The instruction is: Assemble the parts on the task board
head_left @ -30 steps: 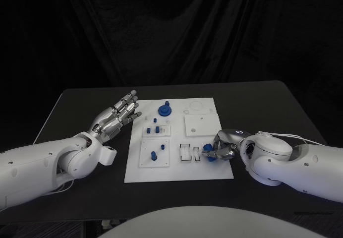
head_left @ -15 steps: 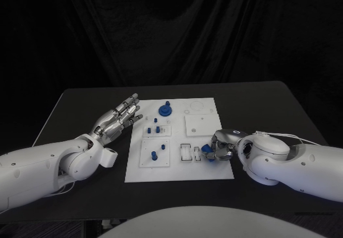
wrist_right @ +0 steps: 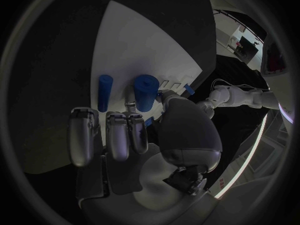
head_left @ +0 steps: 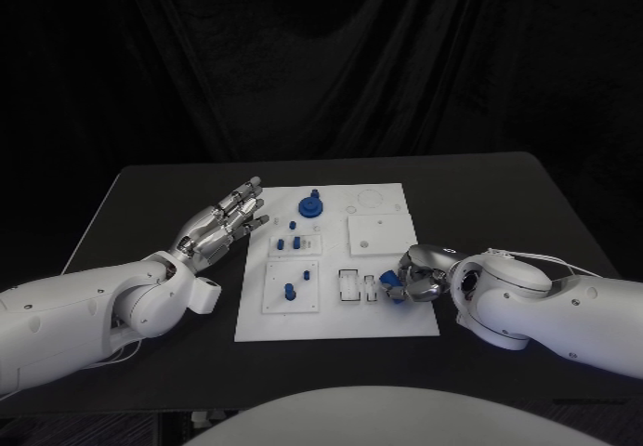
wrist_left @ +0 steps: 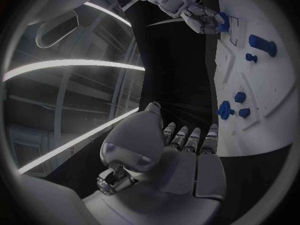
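Observation:
The white task board (head_left: 382, 321) lies mid-table. A blue knob (head_left: 309, 205) and small blue pegs (head_left: 288, 243) stand in its left half, and another peg (head_left: 287, 294) stands nearer the front. My right hand (head_left: 421, 277) curls over the board's right front area and pinches a short blue cylinder (wrist_right: 145, 92) (head_left: 391, 279) between thumb and fingers. A second blue cylinder (wrist_right: 105, 92) lies beside it on the board. My left hand (head_left: 221, 218) hovers open at the board's left edge, fingers stretched toward the back. The left wrist view shows its palm (wrist_left: 181, 165) beside the board (wrist_left: 275, 92).
Two narrow rectangular slots (head_left: 348, 285) sit just left of my right hand. A square recessed plate (head_left: 375, 234) and a round outline (head_left: 370, 198) mark the board's back right. Black table (head_left: 509, 204) surrounds the board, with a dark curtain behind.
My left hand has eased slightly toward the board. My right hand has stayed over the same spot with the blue cylinder, turning only a little.

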